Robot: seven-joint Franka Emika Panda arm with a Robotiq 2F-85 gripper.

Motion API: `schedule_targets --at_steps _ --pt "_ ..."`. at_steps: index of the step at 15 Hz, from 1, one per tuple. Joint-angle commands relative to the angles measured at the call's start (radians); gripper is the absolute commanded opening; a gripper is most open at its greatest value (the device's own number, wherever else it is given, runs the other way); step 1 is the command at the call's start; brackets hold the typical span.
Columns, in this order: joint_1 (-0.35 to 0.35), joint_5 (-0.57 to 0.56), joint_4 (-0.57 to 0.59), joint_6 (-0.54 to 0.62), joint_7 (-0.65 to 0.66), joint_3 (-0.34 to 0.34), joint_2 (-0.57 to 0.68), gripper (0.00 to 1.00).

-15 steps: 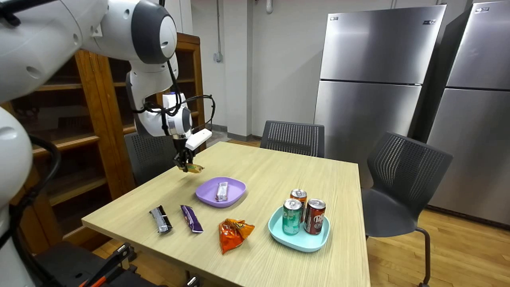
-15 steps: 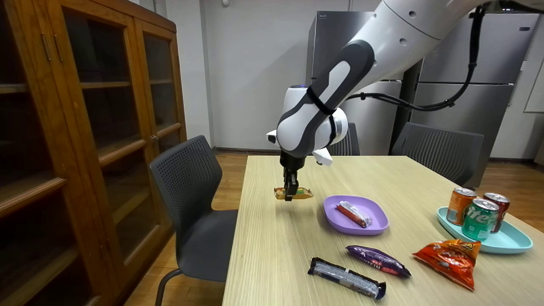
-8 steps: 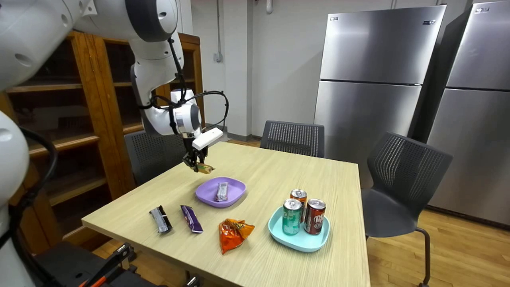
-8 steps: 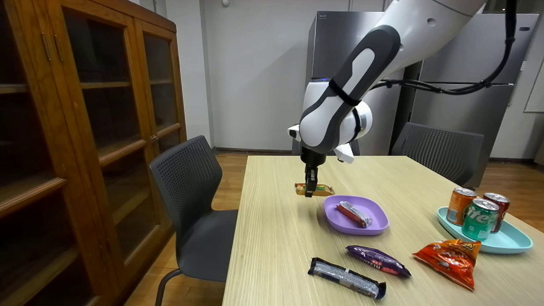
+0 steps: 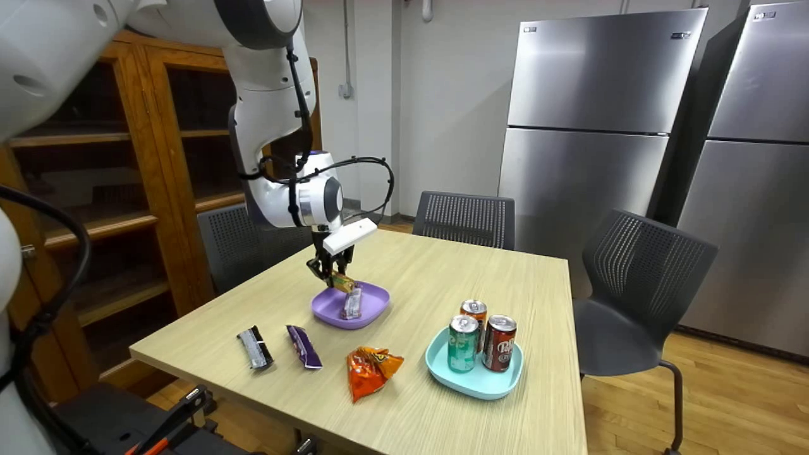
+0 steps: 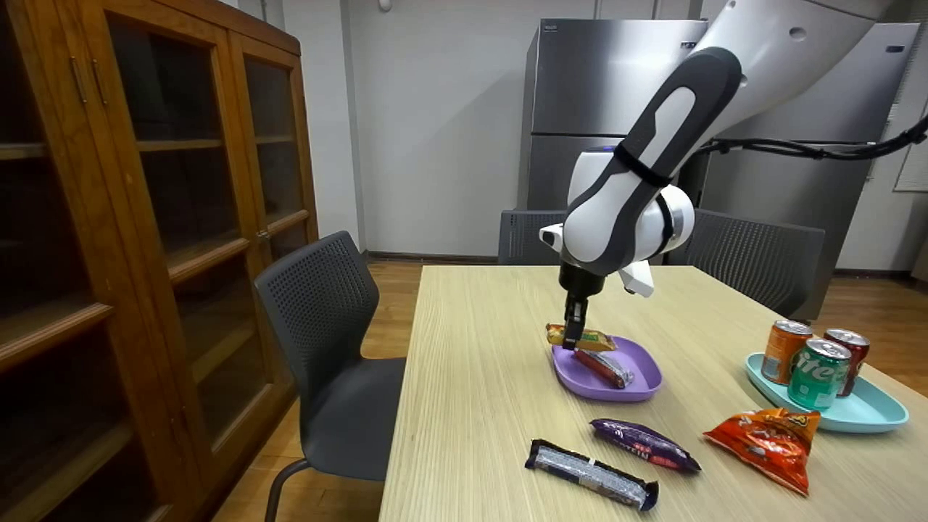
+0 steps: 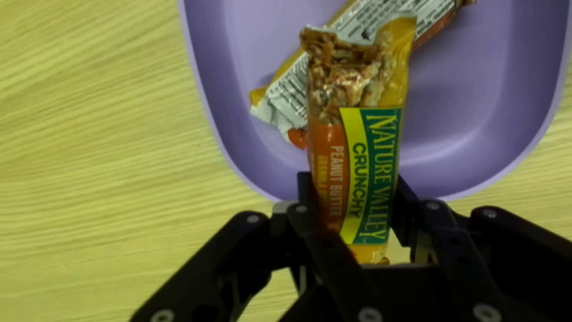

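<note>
Hand [image 7: 353, 192] is pinching the bar [image 7: 357, 147] (Nature Valley Crunchy, peanut butter), one finger pressing along each long edge, label facing the wrist camera. Hold is sitting toward one end of the bar: the short end is reaching back between the fingers, the longer end is jutting past the fingertips. That longer end is hanging over the purple plate [image 7: 473, 152], which is lying below and ahead of the hand, its near rim passing behind the fingertips in the wrist view.

Red bar [image 6: 602, 368] is resting on the purple plate, just under the bar in the hand and slanting across it as seen from the wrist. Cannot tell whether the two are touching.

On the desk [image 6: 464, 428], in an exterior view: purple packet [image 6: 645, 444] and dark packet [image 6: 591, 473] are lying on the camera side of the hand; orange bag [image 6: 768, 446] is lying farther right of the hand. Teal plate [image 6: 870, 415] is sitting well apart from the hand, carrying an orange can [image 6: 785, 353], green can [image 6: 819, 375] and dark red can [image 6: 852, 359].
</note>
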Motion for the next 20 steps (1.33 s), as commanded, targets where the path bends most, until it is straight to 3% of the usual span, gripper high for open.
schedule_targets --at_steps 1,12,13,14,15,20 --pt "-0.052 0.023 -0.081 0.065 0.020 0.013 -0.036 0.16" --pt "-0.140 0.041 -0.134 0.153 0.013 0.036 -0.042 0.16" --pt "-0.144 0.041 -0.134 0.147 0.009 0.040 -0.043 0.23" --pt "-0.146 0.039 -0.136 0.145 0.005 0.043 -0.046 0.66" --pt "-0.148 0.038 -0.139 0.146 0.003 0.046 -0.049 0.69" --pt "-0.142 0.037 -0.156 0.151 0.007 0.055 -0.078 0.99"
